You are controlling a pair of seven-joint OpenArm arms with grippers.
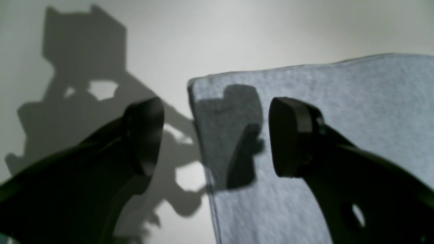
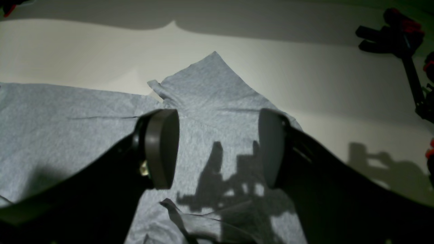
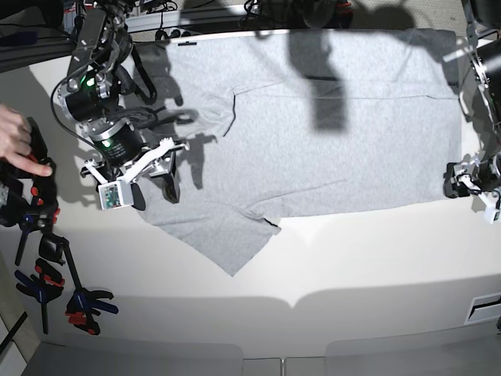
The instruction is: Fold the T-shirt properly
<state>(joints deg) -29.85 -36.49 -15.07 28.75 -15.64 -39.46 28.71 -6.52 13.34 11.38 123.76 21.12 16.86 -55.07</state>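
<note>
The T-shirt [image 3: 329, 125] lies flat across the white worktop [image 3: 368, 258] — hem corner by the left claw [image 1: 215, 137], shoulder under the right claw [image 2: 218, 149]; both spread, holding nothing — bare worktop along the near edge

T-shirt [image 3: 329, 117] lettering hidden; top hem under shadow.

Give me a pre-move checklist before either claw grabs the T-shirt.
1. Left claw open over the hem corner: ok.
2. Right claw open above the shoulder: ok.
3. T-shirt spread flat: not ok, lower sleeve is creased.
4. Both claws free of cloth: ok, nothing gripped.
5. Hand at the table's edge, clear of the arm: ok.
6. Clamps off the shirt: ok.
</note>
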